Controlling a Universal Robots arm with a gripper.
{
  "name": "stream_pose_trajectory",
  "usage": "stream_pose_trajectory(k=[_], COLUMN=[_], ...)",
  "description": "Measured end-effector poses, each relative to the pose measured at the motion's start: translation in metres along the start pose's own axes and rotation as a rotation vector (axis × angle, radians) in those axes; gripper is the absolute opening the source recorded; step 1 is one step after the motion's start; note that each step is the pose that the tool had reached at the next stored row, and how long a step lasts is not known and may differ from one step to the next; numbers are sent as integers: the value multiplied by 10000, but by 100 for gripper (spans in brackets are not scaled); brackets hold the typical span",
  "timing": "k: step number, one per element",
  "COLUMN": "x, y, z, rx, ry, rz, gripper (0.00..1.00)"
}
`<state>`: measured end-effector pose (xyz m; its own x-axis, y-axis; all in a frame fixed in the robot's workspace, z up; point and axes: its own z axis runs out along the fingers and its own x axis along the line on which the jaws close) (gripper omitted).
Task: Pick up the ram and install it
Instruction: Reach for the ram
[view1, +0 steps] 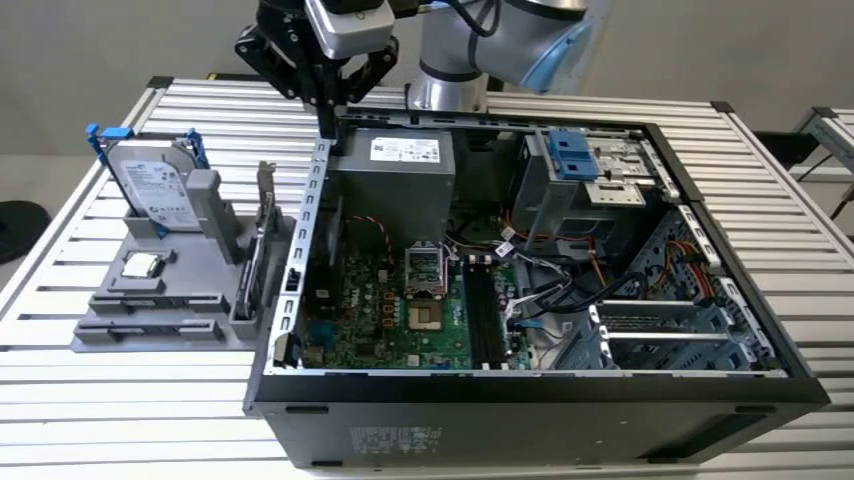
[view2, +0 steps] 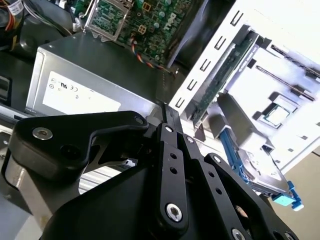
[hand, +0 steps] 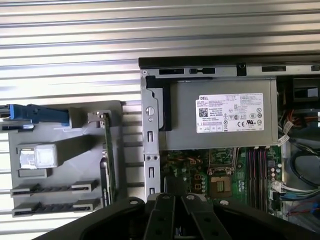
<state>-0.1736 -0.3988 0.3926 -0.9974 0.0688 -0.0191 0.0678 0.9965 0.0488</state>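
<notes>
Black sheet steel forms the near wall of the open computer case, which lies on its side on a slatted aluminium table. Bare slats run along the near edge and out to the exterior view's left.

Inside the rim the green motherboard lies flat. Its long black memory slots run between the processor socket and a tangle of cables, open from above.

Just outside the case wall, on the exterior view's left, sits a grey fixture. The ram stands on its long edge in that fixture's near holders, running across toward the case; an expansion card stands parallel to the case wall and just beside it, with a narrow strip of slats between them. A metal bracket rises at its far end, and I cannot tell whether the two are joined. Farther back in the fixture a hard drive stands upright in blue rails.

Beyond the motherboard the grey power supply takes up the far corner of the case. The gripper hangs above the far rim beside that supply, its fingers drawn together into one thin point. It is well apart from the ram, with free air around it.
</notes>
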Motion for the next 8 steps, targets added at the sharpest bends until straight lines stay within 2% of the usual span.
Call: stream_pose_trajectory(k=[8], x=[171], y=[-12], z=[-4], rx=[1], ry=[1], rz=[-13], gripper=[0])
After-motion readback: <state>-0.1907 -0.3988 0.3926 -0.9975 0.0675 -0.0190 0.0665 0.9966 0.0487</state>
